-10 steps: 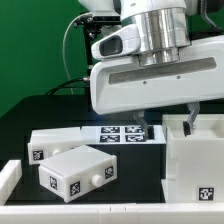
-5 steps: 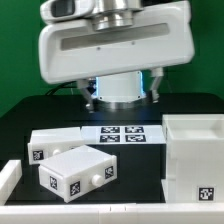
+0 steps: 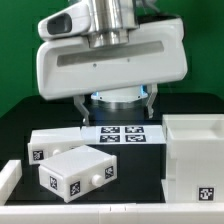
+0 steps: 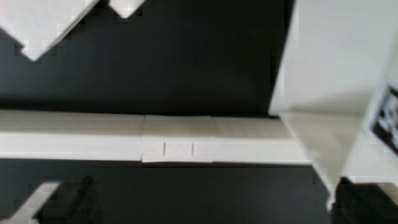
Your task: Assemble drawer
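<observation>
**Fingers wide, drawer parts on desk**

Fingers [image 3: 86, 108] spread wide, gripping nothing, hanging near the white front rail. Big open casing [image 3: 195, 160] sits on the desk [image 3: 25, 115] at the exterior view's right. Two trays [image 3: 75, 172] lie close together at its left. All parts are below the fingers, none touched.

The casing [image 3: 196, 165] and front tray [image 3: 75, 172] look smooth white plastic, the table [image 3: 35, 112] matt black.
</observation>
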`<state>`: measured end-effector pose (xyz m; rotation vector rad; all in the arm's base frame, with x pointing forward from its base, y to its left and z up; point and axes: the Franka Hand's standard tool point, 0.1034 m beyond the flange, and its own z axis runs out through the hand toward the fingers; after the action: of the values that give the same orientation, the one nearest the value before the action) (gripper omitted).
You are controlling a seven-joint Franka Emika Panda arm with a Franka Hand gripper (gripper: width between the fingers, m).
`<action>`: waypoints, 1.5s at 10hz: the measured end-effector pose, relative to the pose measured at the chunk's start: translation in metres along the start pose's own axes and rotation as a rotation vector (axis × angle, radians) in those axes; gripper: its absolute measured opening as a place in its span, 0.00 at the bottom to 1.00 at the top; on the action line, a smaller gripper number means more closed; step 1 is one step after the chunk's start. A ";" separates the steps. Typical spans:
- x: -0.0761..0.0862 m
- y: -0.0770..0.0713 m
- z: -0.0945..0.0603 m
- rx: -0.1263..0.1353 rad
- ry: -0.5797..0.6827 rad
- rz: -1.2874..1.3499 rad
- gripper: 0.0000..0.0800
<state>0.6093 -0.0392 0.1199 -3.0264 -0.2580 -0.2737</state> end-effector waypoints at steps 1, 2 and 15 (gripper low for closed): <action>-0.005 0.004 0.009 0.001 -0.013 -0.082 0.81; -0.007 0.006 0.012 0.000 -0.009 -0.140 0.81; -0.015 0.023 0.022 -0.009 -0.002 -0.242 0.81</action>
<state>0.6028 -0.0614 0.0939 -3.0032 -0.6271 -0.2897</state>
